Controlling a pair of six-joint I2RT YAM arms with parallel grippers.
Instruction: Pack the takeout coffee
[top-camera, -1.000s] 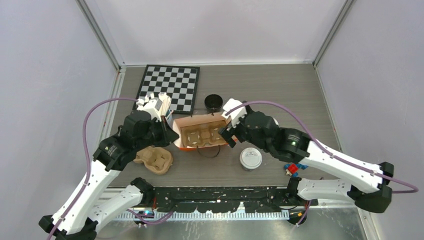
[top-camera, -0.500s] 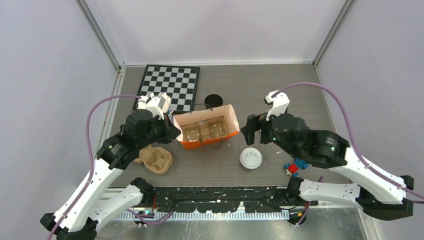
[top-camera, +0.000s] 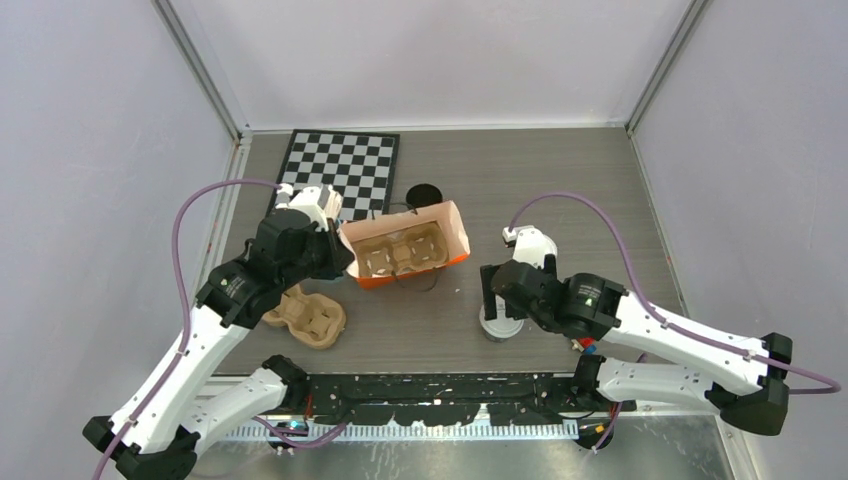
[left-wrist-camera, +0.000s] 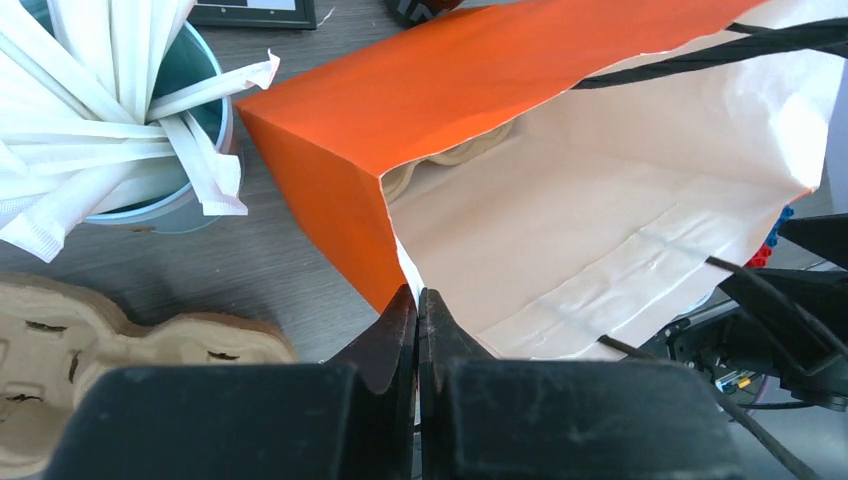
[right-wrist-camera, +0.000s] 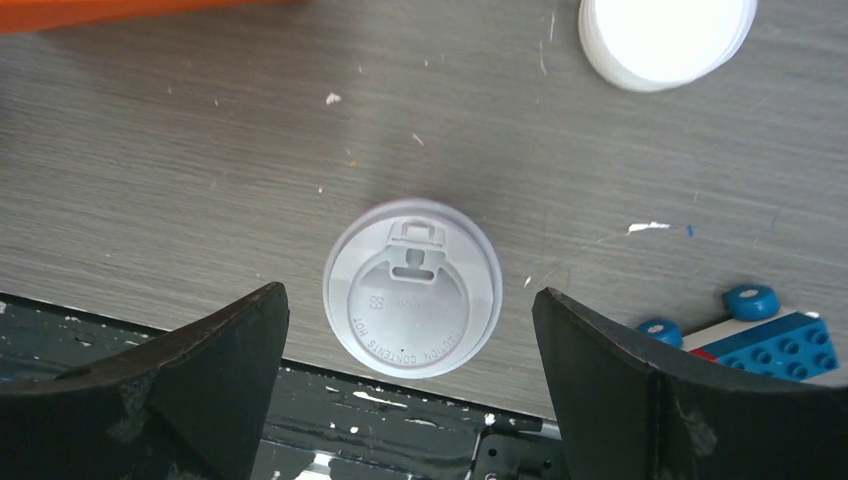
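Observation:
A takeout coffee cup capped with a white lid (right-wrist-camera: 412, 290) stands near the table's front edge. My right gripper (right-wrist-camera: 408, 294) hovers over it, open wide, one finger on each side and clear of the lid. From above, that gripper (top-camera: 500, 305) hides part of the cup (top-camera: 497, 328). A second black cup (top-camera: 424, 196), uncapped, stands behind the orange paper bag (top-camera: 452, 240). A pulp cup carrier (top-camera: 400, 255) lies inside the bag. My left gripper (left-wrist-camera: 418, 296) is shut on the bag's (left-wrist-camera: 420, 90) left rim, holding its mouth up.
A light-blue cup of white sticks (left-wrist-camera: 120, 100) stands left of the bag. Another pulp carrier (top-camera: 310, 318) lies front left. A chessboard (top-camera: 340, 172) lies at the back left. White lids (right-wrist-camera: 665, 35) and blue toy bricks (right-wrist-camera: 775, 335) sit right of the capped cup.
My right gripper left the bag's right edge, swung toward the front edge over the capped cup, and opened wider. The bag shifted slightly back and left in my left gripper.

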